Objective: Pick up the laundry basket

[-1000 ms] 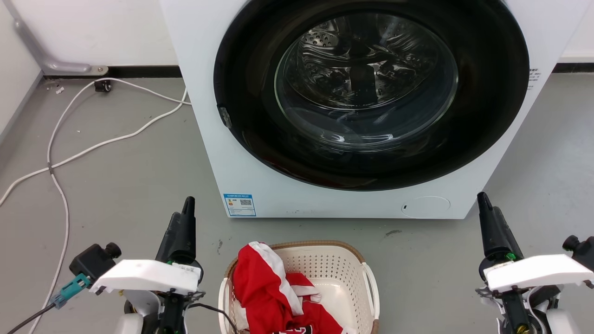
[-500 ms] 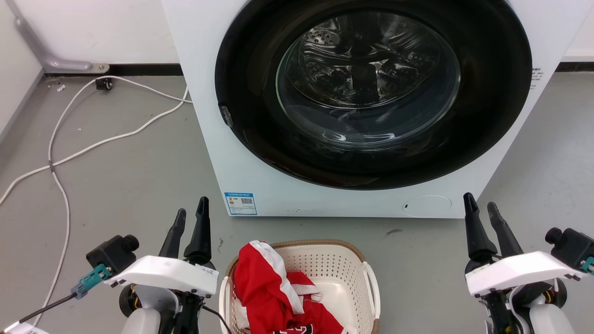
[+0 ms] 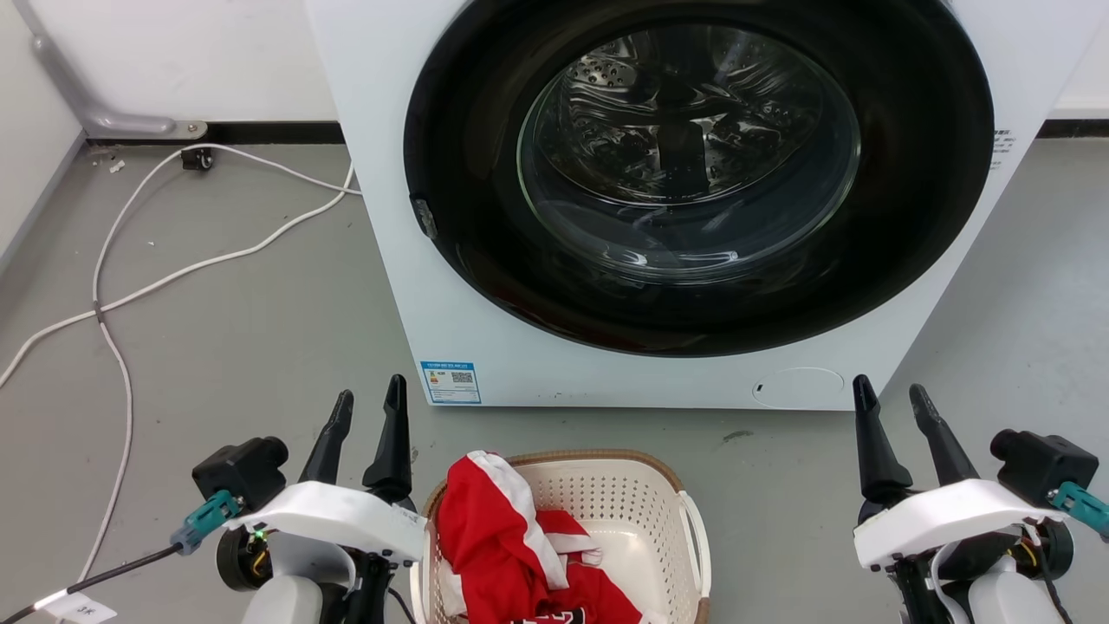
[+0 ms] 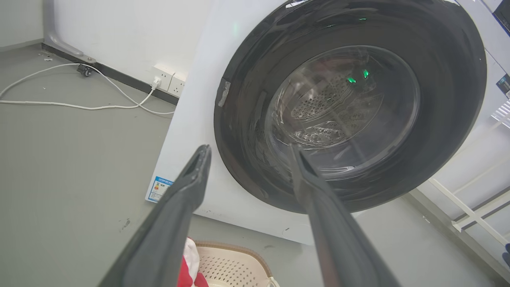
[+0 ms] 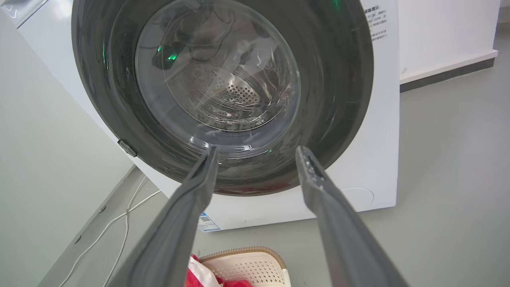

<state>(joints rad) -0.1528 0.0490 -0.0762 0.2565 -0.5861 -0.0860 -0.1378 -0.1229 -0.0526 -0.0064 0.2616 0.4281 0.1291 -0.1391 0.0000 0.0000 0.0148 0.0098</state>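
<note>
Your left gripper (image 3: 371,387) and right gripper (image 3: 888,385) have both turned and slid inward. The laundry basket (image 3: 606,453) sits between them, just beside the left one and farther from the right. Nothing holds it yet, so I think grabbing comes next.

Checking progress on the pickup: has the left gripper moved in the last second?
Yes. The left gripper has shifted inward toward the laundry basket, its fingertips nearer the washer's blue label.
</note>
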